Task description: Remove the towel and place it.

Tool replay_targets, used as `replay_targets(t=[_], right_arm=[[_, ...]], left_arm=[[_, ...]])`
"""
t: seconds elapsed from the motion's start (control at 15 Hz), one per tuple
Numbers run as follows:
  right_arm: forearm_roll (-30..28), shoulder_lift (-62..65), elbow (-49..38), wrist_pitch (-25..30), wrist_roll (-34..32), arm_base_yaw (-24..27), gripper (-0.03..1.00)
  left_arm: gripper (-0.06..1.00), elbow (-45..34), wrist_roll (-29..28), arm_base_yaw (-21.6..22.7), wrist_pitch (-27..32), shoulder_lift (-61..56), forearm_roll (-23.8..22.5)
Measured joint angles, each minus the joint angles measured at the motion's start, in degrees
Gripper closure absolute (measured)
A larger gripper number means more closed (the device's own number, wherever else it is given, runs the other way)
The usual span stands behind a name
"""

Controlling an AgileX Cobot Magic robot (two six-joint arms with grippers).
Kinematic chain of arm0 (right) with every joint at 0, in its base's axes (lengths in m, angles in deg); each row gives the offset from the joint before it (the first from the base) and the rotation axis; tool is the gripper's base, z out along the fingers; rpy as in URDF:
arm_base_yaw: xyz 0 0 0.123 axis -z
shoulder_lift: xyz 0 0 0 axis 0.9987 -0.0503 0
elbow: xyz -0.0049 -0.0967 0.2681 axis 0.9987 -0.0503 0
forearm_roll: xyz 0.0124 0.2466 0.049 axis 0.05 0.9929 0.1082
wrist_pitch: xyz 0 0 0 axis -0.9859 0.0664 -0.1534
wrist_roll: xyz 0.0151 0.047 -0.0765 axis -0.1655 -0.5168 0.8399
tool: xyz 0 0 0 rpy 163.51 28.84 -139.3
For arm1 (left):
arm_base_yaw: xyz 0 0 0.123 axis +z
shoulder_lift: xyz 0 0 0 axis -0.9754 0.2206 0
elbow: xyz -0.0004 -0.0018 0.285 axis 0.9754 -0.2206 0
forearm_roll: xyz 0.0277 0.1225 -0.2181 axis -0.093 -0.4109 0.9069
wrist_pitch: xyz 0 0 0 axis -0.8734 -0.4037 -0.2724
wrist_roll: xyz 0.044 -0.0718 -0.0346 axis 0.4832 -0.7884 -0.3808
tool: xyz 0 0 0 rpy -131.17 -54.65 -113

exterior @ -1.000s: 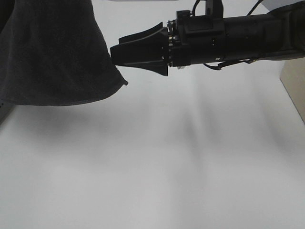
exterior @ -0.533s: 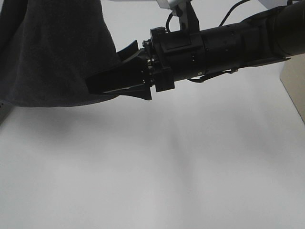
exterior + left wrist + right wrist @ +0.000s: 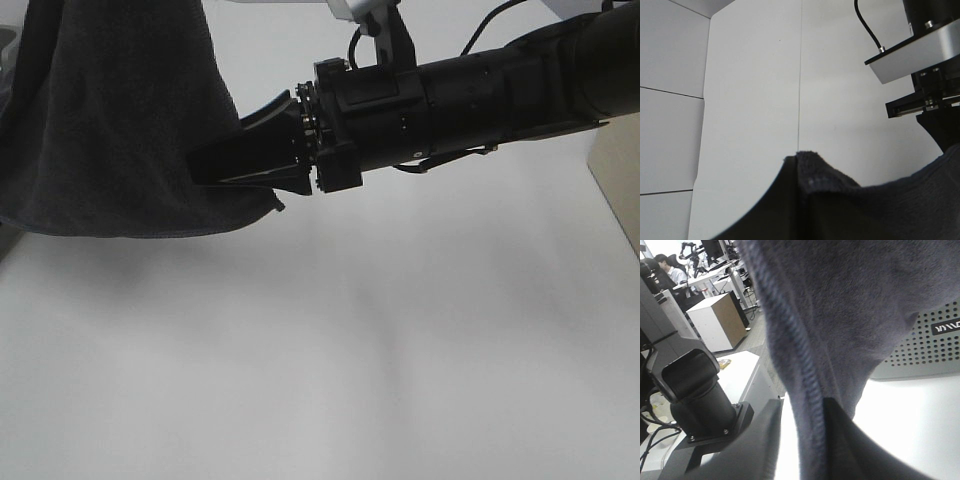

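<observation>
The dark navy-charcoal towel (image 3: 110, 130) hangs in the air at the upper left of the exterior view, above the white table (image 3: 350, 380). My right gripper (image 3: 195, 170) reaches in from the right, its jaws closing on the towel's right edge near the lower corner. In the right wrist view the hemmed edge (image 3: 805, 365) runs between the two fingers (image 3: 840, 440). In the left wrist view my left gripper (image 3: 797, 160) holds a fold of the towel (image 3: 880, 200) up high. The left arm is outside the exterior view.
A grey perforated panel (image 3: 920, 345) stands behind the towel in the right wrist view. A beige box (image 3: 618, 180) is at the table's right edge. The right arm's wrist (image 3: 920, 55) is close to the left gripper.
My right gripper has moved left onto the towel's right edge, and its jaws have gone from wide open to partly open, closing on it. The towel's lower corner has shifted a little right.
</observation>
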Motion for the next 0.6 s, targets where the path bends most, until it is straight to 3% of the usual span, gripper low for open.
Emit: replay_targets(t=[0.27, 0.6], right_arm=[[-1.1, 0.0, 0.0, -1.3, -1.7, 0.0, 0.96], [-1.1, 0.0, 0.0, -2.2, -7.4, 0.0, 0.96]], left_arm=[[0.94, 0.0, -0.2, 0.0, 0.0, 0.1, 3.0], [0.94, 0.0, -2.7, 0.0, 0.0, 0.2, 3.0]])
